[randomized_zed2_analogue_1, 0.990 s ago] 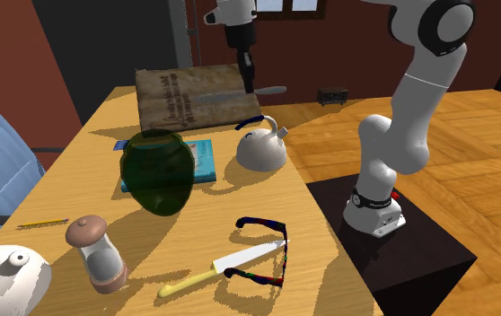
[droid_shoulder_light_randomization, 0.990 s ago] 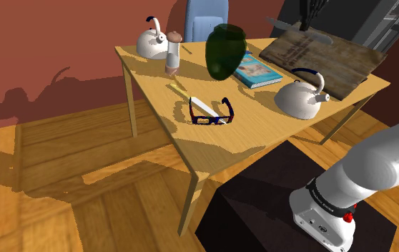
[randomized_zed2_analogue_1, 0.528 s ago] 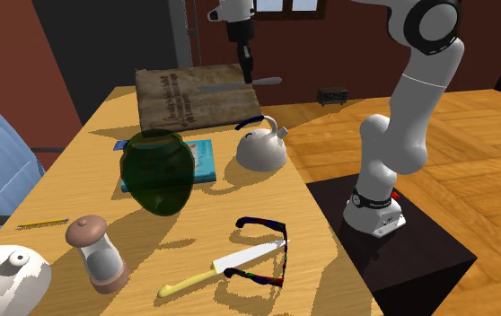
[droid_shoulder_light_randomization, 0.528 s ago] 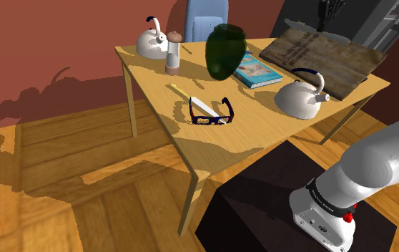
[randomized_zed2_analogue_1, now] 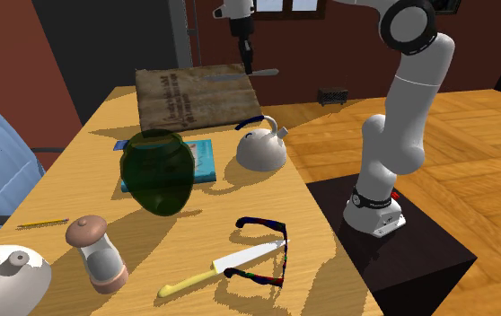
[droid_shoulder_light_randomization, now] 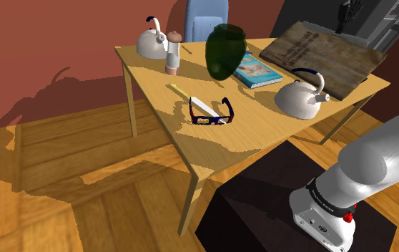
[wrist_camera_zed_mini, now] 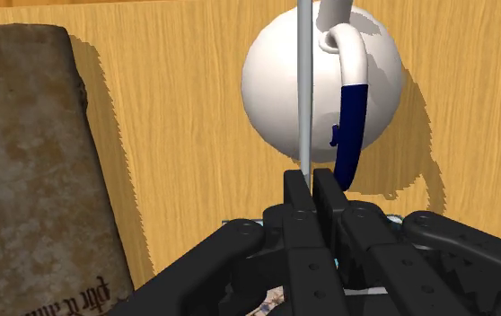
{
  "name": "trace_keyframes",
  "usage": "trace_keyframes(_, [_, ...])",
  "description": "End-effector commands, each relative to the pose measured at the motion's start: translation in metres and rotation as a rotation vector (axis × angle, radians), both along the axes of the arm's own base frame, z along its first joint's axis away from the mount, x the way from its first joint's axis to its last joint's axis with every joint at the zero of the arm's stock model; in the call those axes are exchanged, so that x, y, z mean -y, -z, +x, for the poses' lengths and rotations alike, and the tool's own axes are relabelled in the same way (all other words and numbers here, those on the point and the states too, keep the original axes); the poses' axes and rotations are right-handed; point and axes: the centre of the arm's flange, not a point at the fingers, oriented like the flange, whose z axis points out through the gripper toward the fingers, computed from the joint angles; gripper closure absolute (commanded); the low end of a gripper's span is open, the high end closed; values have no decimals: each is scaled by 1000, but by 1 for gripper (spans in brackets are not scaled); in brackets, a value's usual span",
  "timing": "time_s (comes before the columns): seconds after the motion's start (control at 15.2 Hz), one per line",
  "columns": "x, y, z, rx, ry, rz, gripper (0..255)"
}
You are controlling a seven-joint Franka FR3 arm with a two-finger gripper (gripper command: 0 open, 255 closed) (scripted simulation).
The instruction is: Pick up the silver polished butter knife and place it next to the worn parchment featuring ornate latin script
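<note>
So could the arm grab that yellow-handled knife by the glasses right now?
Probably not yet: its gripper is shut on the butter knife, up near the parchment. The yellow-handled knife has its handle lying clear, though the glasses sit around its blade.

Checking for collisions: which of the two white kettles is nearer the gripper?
The white kettle beside the brown parchment, below the black gripper; the other kettle sits at the wooden table's opposite end.

White arm (randomized_zed2_analogue_1: 410,99), dk joints, blk jaws w/ screw holes, red dot nr base
</note>
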Motion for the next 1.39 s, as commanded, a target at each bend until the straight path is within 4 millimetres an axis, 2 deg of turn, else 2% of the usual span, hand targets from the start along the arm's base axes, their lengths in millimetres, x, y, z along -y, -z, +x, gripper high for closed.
trace_keyframes(0.0, [25,-2,-8,0,-2,0,255])
trace_keyframes(0.53, [126,-2,-36,0,-2,0,255])
trace_keyframes(1.32, [126,61,-36,0,-2,0,255])
